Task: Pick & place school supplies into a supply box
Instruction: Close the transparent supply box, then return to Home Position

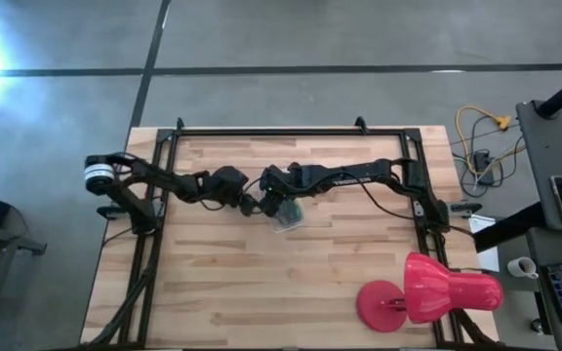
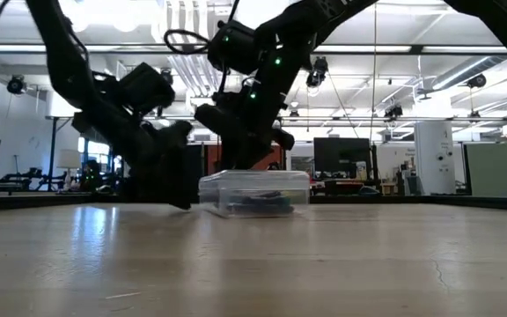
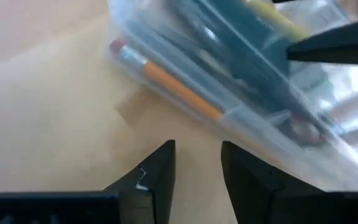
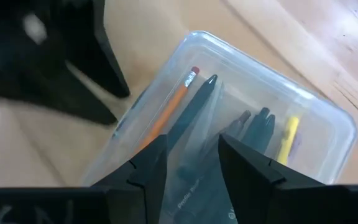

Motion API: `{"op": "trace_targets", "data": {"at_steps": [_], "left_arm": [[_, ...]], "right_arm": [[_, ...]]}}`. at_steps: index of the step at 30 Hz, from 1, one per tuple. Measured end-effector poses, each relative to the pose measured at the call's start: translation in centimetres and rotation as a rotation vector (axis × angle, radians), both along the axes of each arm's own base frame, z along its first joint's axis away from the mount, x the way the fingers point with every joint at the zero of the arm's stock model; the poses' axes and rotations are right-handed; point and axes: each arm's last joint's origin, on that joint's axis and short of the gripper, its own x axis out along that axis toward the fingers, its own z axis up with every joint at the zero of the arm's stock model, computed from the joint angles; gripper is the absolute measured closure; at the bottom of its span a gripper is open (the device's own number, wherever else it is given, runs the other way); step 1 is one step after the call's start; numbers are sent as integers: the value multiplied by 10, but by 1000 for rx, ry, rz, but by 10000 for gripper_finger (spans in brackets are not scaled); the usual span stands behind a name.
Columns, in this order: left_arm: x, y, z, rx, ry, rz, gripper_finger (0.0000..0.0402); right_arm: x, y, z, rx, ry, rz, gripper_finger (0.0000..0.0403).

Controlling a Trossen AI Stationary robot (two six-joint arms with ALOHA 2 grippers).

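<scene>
Clear plastic forms the small rectangular supply box (image 4: 241, 118), which sits on the light wooden table (image 1: 261, 283) near its middle, with both dark robot arms meeting over it. Inside the box lie several school supplies side by side: an orange pencil (image 4: 166, 115) with a red eraser end, a dark pen (image 4: 194, 109), more dark pens (image 4: 257, 124) and a yellow marker (image 4: 288, 140). The left gripper (image 3: 197, 168) is low at the table just beside one long wall of the box, its two dark fingers (image 3: 157, 171) parted with a narrow gap and holding nothing; bare wood shows between them. The right gripper (image 4: 191, 165) hangs directly above the closed box, its fingers (image 4: 148, 168) also parted and empty, with the pens visible through the gap. From table height the box stands flat on the surface, the left arm reaching down beside it and the right arm bending over it. A big red lamp (image 1: 432, 292) stands upright near the table's corner on the right arm's side, well apart from the box.
</scene>
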Motion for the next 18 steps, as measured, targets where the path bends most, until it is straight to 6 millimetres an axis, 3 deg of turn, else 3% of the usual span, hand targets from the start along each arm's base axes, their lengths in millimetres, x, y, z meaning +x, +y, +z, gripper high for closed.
{"op": "trace_targets", "data": {"at_steps": [5,8,12,15,18], "left_arm": [[-17,-9,17,-6,-71,-71,288],[-33,-14,31,4,-86,-71,288],[-52,-20,64,52,-183,-58,288],[-67,-24,92,97,-314,-54,288],[-87,-31,120,39,-508,-2,288]], "right_arm": [[-10,11,36,-74,-25,82,266],[-22,10,78,-118,-118,106,266],[-42,9,127,-236,-194,152,266],[-64,11,167,-304,-277,172,266],[-93,13,210,-260,-427,91,266]]}}
